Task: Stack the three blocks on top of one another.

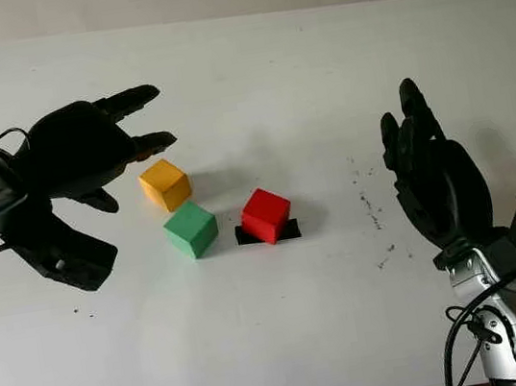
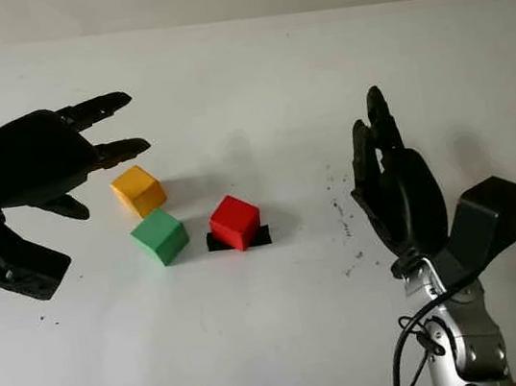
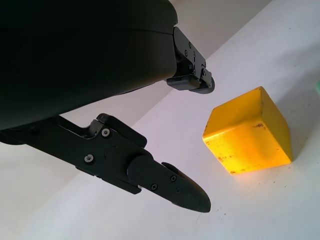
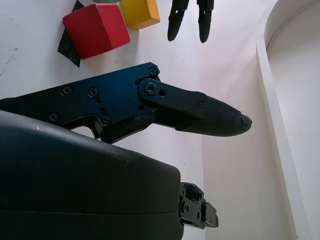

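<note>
1. Three blocks sit apart, unstacked, mid-table: the yellow block (image 1: 164, 185) farthest back, the green block (image 1: 191, 228) just in front of it, the red block (image 1: 266, 214) to their right on a black patch (image 1: 288, 231).
2. The left hand (image 1: 87, 151) hovers just left of the yellow block, holding nothing, fingers extended toward it. A low or skewed approach could shove yellow into green.
3. The blocks are close together, so a wide grasp may knock a neighbour.
4. The right hand (image 1: 435, 176) hangs empty, well right of red.
</note>
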